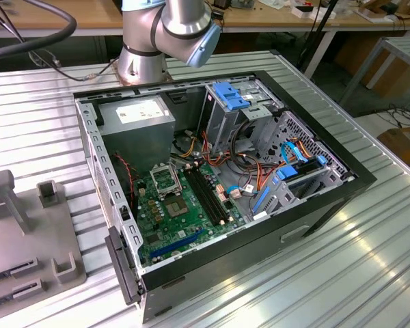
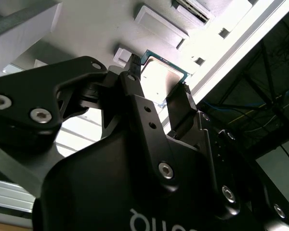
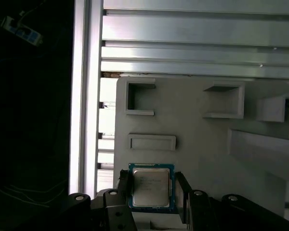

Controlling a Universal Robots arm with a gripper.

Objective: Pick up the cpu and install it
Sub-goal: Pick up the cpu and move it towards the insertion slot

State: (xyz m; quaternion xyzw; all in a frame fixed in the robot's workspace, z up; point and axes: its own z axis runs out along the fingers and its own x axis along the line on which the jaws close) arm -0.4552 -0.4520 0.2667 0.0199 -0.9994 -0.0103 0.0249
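- The grey fixture plate (image 1: pixel 14 273) lies on the ribbed metal table (image 1: pixel 48 109) at the exterior view's left, on the near side. It carries upright posts and slots.
- In the first wrist view the cpu (image 3: pixel 151 187) is over this plate, metal top up, close to the plate's edge. It hangs clear of the plate.
- The gripper (image 3: pixel 151 175) straddles the cpu. Its two black fingers (image 2: pixel 143 108) are drawn in against two opposite edges, so the chip is pinched between the tips.
- The arm's base (image 1: pixel 142 65) stands on the far side of the table.
- The open computer case (image 1: pixel 314 205) lies to the right of the plate.
- Inside the case, the green board (image 1: pixel 184 219) holds the silver-framed socket (image 1: pixel 165 181), well apart from the cpu.
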